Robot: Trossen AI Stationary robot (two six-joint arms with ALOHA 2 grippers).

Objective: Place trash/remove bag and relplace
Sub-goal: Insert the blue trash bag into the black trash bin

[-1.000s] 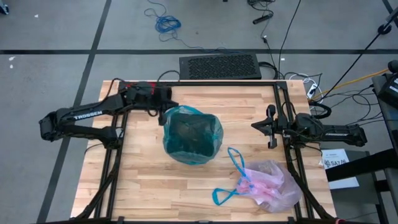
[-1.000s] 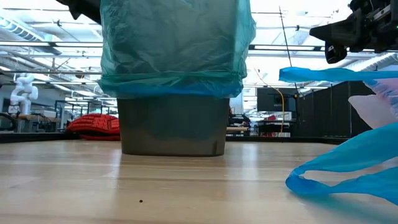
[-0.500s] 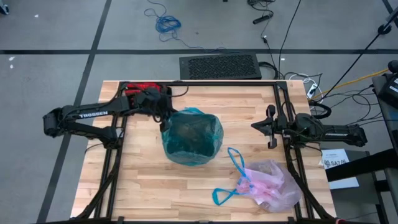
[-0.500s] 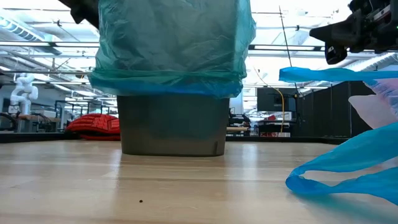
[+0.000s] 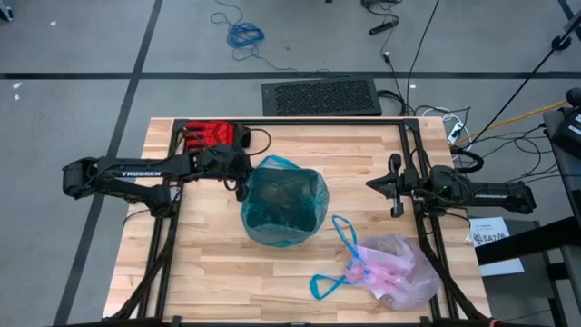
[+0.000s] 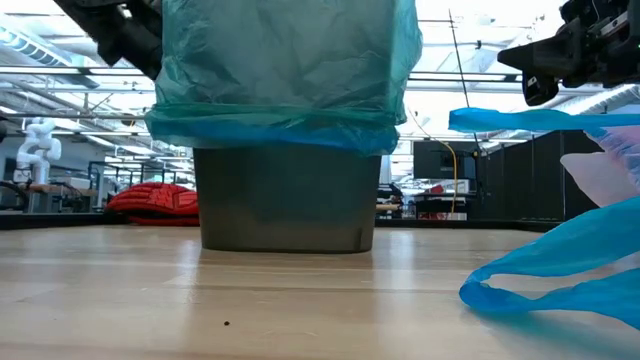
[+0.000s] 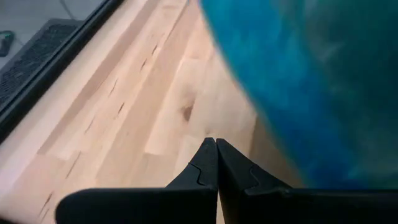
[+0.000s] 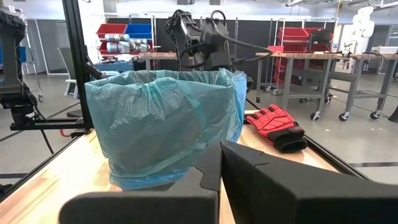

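A grey bin lined with a teal-green bag stands mid-table; the bag's hem hangs over the rim. My left gripper is shut, close against the bin's left side, with bare wood under its tips. The bag, pale pink-white with blue drawstring loops, lies crumpled on the table at the near right. My right gripper waits shut at the right edge, pointing level at the bin. The trash is out of view. My left gripper has nothing between its shut fingers. The outer side of one finger lies against the teal bag's left side, below the bin's rim. The fingers slant down from the table's left. The arm hides the exact spot in the high view.
A red glove lies at the far left corner behind the left arm. A black frame rail runs along the table's right side. Bare wood lies between the bin and the near edge.
My left gripper has come down and toward the near edge, from the bin's far left corner to its left side, staying shut. The bin with its teal bag has slid slightly toward the table's right.
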